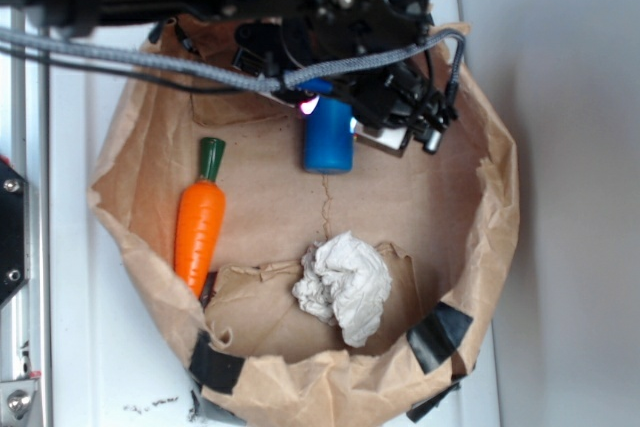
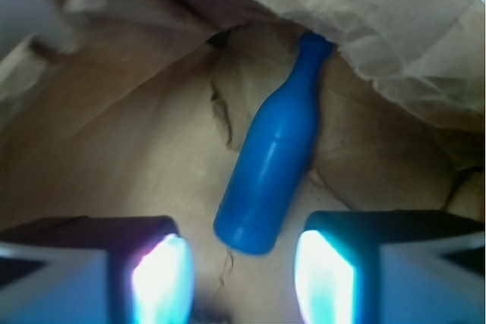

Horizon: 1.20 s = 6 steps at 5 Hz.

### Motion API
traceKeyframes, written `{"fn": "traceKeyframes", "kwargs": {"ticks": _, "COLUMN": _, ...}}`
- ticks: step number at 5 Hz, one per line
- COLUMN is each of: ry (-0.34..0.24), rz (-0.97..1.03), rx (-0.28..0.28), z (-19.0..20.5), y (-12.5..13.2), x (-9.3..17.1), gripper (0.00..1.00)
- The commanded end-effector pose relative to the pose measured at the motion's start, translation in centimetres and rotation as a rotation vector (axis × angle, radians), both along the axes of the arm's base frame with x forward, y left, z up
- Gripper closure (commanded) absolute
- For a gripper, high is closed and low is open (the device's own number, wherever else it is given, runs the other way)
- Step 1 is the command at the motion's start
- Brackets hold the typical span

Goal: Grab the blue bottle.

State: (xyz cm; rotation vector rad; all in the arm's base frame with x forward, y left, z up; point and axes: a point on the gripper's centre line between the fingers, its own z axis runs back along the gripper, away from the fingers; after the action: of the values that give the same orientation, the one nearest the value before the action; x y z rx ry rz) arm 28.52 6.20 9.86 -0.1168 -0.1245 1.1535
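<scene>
While the arm hangs over the far side of the container, contents stand as follows. Item one: paper bag [image 1: 470, 247], brown, rim rolled down and patched with black tape, serving as a shallow bin; its creased floor keeps loose items from rolling off. Item two: blue bottle [image 2: 273, 165], lying on its side on the bag floor, neck tucked toward the bag wall, base pointing back at the wrist camera; in the exterior view only its lower body shows beneath the arm. Item three: gripper [image 2: 241, 275], jaws spread apart, nothing between them, pads glowing with reflected light. Position relative to bottle: the base sits between the two fingers and slightly ahead of them, body running away at a slight tilt to the right; whether the pads are level with the bottle or above it cannot be told. Judged state: lined up for a grasp across the base, closing not yet done. Item four: carrot [image 1: 200, 227], orange, well apart to the left. Item five: crumpled white cloth [image 1: 345, 287], near the front wall, clear of the approach.
</scene>
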Motion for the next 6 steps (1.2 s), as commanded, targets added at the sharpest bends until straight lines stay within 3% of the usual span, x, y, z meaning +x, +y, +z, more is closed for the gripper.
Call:
{"fn": "traceKeyframes", "kwargs": {"ticks": 1, "ry": -0.053, "rz": 0.053, "rx": 0.065, "z": -1.5, "y": 1.6, "x": -0.9, "gripper": 0.0}}
{"fn": "traceKeyframes", "kwargs": {"ticks": 3, "ry": -0.072, "rz": 0.066, "rx": 0.124, "z": -4.5, "y": 0.8, "x": -0.4, "gripper": 0.0}}
{"fn": "traceKeyframes", "kwargs": {"ticks": 5, "ry": -0.027, "rz": 0.069, "rx": 0.204, "z": -6.9, "y": -1.0, "x": 0.9, "gripper": 0.0}}
{"fn": "traceKeyframes", "kwargs": {"ticks": 6, "ry": -0.041, "rz": 0.066, "rx": 0.194, "z": -6.4, "y": -1.0, "x": 0.8, "gripper": 1.0}}
